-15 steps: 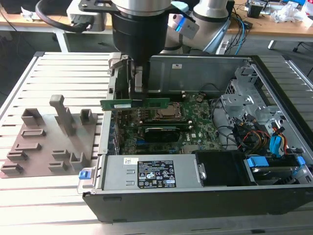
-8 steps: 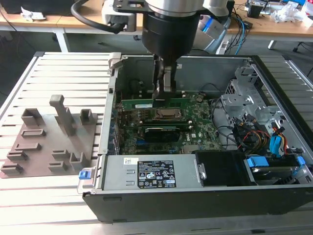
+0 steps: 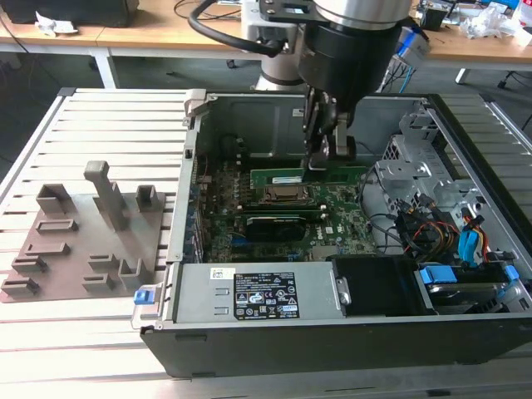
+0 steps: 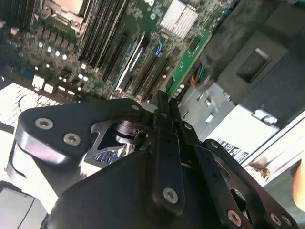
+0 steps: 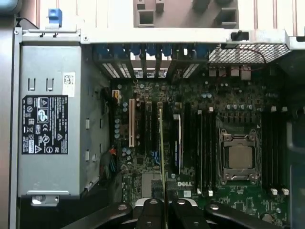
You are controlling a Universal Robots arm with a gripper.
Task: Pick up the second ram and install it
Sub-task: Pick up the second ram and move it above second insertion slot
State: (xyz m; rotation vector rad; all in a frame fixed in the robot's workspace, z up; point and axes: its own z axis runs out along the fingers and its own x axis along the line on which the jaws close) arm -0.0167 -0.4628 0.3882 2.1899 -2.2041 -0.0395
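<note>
We see the hand [image 3: 325, 163] lowered into the open computer case [image 3: 191, 166], which lies on the slotted metal surface [image 3: 100, 116]. The hand is clenched on the second ram [image 3: 270, 175]. In the first wrist view, the stick's thin green edge runs straight out from between the two fingers [image 5: 151, 210], which press on it from either side.

In the exterior view, the stick is level and runs parallel to the case's far wall. It sits over the motherboard [image 3: 332, 224], high above the expansion slots, on the CPU socket's power-supply side. Its lower edge is not seated in a slot.

The black expansion card [image 3: 274, 226] stands on the same side of the socket, toward the power supply [image 3: 258, 293], which occupies the case's near edge.

The grey fixture plate [image 3: 83, 241], with its raised blocks, rests on the surface outside the case. It lies toward the surface's edge at the exterior view's left, well apart from the hand.
</note>
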